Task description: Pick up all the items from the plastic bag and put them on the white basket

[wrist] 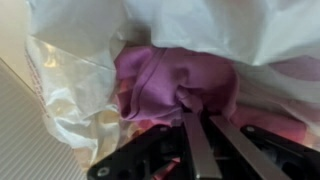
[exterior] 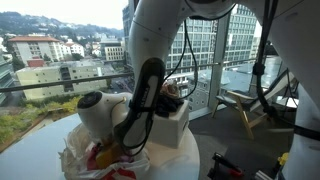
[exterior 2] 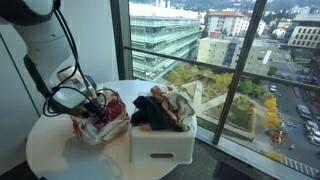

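Note:
The crinkled plastic bag [exterior 2: 97, 128] sits on the round white table next to the white basket [exterior 2: 160, 142]; it also shows in the wrist view [wrist: 70, 90] and in an exterior view [exterior: 75, 160]. My gripper [wrist: 198, 118] is down inside the bag's mouth. Its two fingers are closed together on a fold of a purple cloth [wrist: 165, 75] lying in the bag. In an exterior view the gripper [exterior 2: 96, 106] is just above the bag's red and pink contents. The basket [exterior: 180, 128] holds several clothes, dark and beige [exterior 2: 158, 108].
The round table [exterior 2: 60, 150] stands against floor-to-ceiling windows [exterior 2: 190, 50]. The basket is at the window side of the bag. My arm [exterior: 140, 95] arches over the bag and hides part of it. A wooden chair [exterior: 245, 105] stands further off.

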Controlling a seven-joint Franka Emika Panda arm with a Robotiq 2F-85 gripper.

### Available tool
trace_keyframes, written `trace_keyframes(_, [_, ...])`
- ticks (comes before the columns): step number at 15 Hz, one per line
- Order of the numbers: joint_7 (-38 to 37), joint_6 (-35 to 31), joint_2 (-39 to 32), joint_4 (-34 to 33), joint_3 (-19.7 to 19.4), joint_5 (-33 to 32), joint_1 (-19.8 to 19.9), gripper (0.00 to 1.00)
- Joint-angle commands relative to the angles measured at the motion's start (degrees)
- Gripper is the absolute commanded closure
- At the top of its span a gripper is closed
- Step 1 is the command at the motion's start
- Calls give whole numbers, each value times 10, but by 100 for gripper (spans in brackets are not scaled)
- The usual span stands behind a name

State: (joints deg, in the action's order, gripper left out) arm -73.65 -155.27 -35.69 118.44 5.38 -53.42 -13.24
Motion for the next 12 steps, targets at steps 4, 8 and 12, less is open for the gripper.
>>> trace_keyframes(4, [43,3,98,37,-9,105,-6,87])
trace_keyframes(8, [95,19,179,21,-26,184,-27,88])
trace_keyframes(12, [69,76,265,-17,-58,134,-41,88])
